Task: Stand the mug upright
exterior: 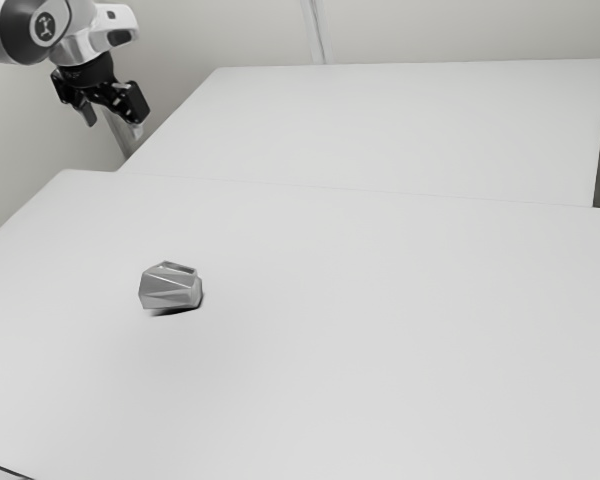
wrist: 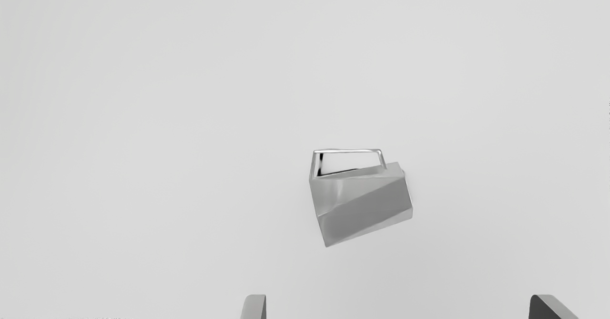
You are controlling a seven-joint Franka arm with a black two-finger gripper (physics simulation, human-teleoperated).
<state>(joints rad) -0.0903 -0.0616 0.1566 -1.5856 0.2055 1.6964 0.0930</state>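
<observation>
Exterior view: the gray mug [exterior: 170, 288] lies on its side on the white table [exterior: 380, 340]. Well apart from it, the gripper [exterior: 113, 122] has its fingers [wrist: 254, 307] spread wide.

1 mug [wrist: 364, 204], 1 hand [exterior: 114, 121], 2 fingers [wrist: 254, 308].

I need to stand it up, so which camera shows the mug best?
The wrist view: the mug shows its faceted side and the open loop of its handle. The exterior view has it smaller, lying on the table, handle harder to discern.
</observation>
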